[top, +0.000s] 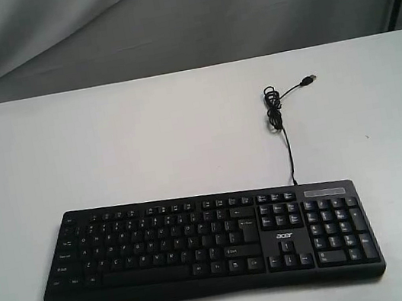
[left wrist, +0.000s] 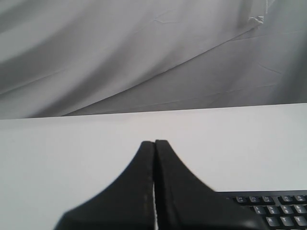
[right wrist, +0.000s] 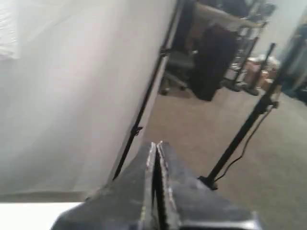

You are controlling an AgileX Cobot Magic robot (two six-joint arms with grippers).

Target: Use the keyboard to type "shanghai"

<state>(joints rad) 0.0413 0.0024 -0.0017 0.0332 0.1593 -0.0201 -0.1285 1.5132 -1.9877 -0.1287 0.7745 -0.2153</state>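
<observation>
The black keyboard (top: 209,242) with white legends and an acer logo lies near the front of the white table (top: 107,143), number pad to the right. Its thin cable (top: 285,129) runs back to a loose USB plug. Neither gripper shows in the exterior view. In the left wrist view my left gripper (left wrist: 154,143) is shut on nothing, above the bare table, with a corner of the keyboard (left wrist: 273,211) beside it. My right gripper (right wrist: 156,144) is shut and empty, pointing past the table corner toward the room floor.
A grey cloth backdrop (top: 163,18) hangs behind the table. Black light stands (right wrist: 240,139) and room clutter are off the table in the right wrist view. The cable's coil (top: 274,107) lies behind the keyboard.
</observation>
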